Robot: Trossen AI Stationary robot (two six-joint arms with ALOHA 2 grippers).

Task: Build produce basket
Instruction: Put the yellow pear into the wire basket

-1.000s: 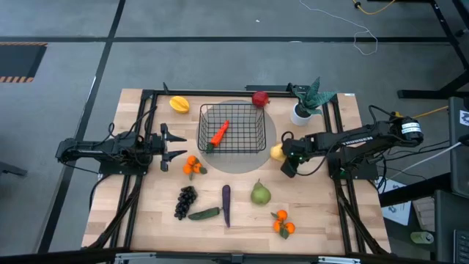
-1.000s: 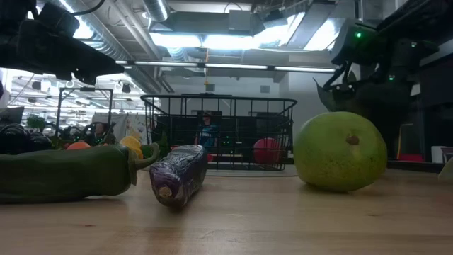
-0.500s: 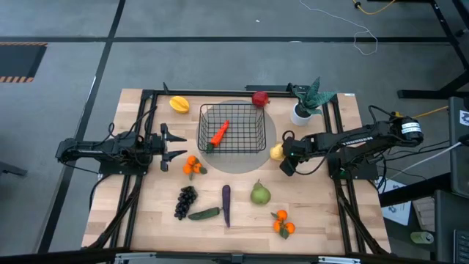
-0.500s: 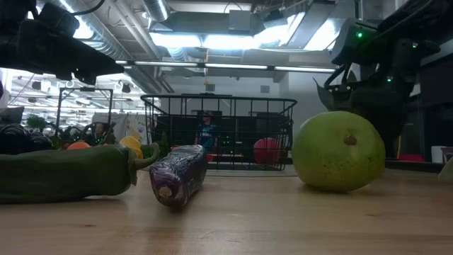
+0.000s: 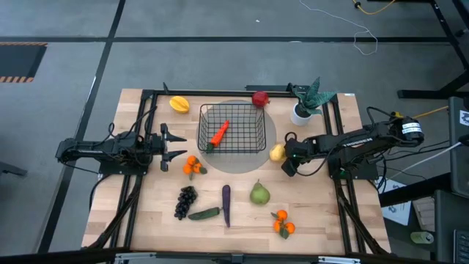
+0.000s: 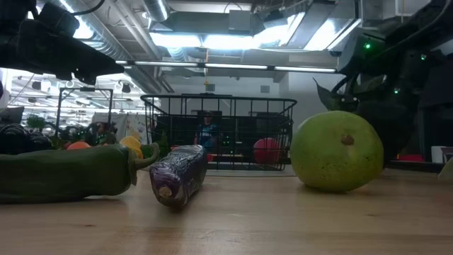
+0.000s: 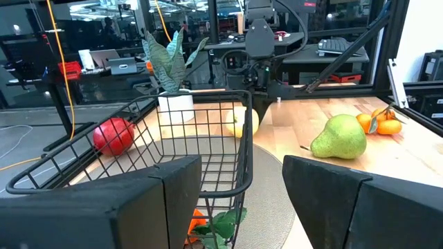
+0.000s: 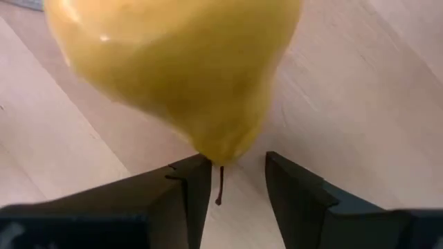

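The black wire basket (image 5: 231,130) stands at the table's middle far side with an orange carrot (image 5: 219,133) lying in it. A yellow pear-shaped fruit (image 5: 276,152) lies on the table to the right of the basket. My right gripper (image 5: 285,158) is open just right of it. In the right wrist view its fingers (image 8: 187,187) stand on either side of the fruit's narrow stem end (image 8: 220,155). I cannot tell whether they touch it. My left gripper (image 5: 179,144) is open and empty at the basket's left side (image 7: 208,138).
A white-potted plant (image 5: 302,110) and a red fruit (image 5: 259,98) stand at the far side, a yellow fruit (image 5: 179,104) at far left. Nearer lie tangerines (image 5: 193,166), grapes (image 5: 185,202), cucumber (image 5: 205,213), eggplant (image 5: 226,204), green pear (image 5: 259,193) and more tangerines (image 5: 283,225).
My right arm has shifted a little toward the table's right edge and down, staying beside the yellow fruit.
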